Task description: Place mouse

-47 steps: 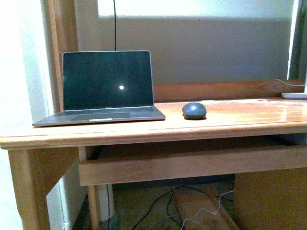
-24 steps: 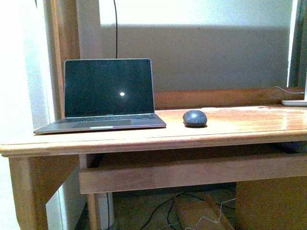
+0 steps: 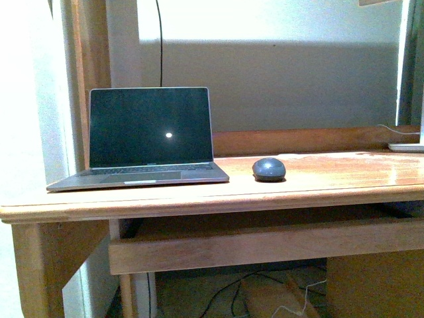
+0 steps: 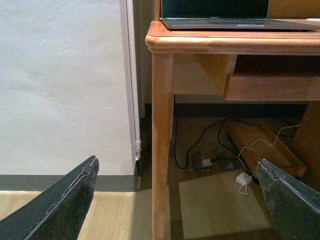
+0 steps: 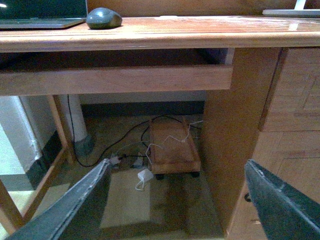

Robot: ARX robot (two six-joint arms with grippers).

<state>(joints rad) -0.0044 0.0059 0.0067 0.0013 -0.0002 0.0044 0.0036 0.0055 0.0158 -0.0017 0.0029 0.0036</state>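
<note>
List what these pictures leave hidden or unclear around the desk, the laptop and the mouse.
- White object at the desk's far right: front view's edge cuts it off.
- Laptop screen: dark, only a small glare spot; content unreadable.
- Mouse buttons and wheel: too small in front view, low angle in right wrist view.
- Space under the desktop, behind the front rail: hidden in shadow.

You see a wooden desk with glossy tabletop, grey wall behind, white cables on the floor, bright light above.
</note>
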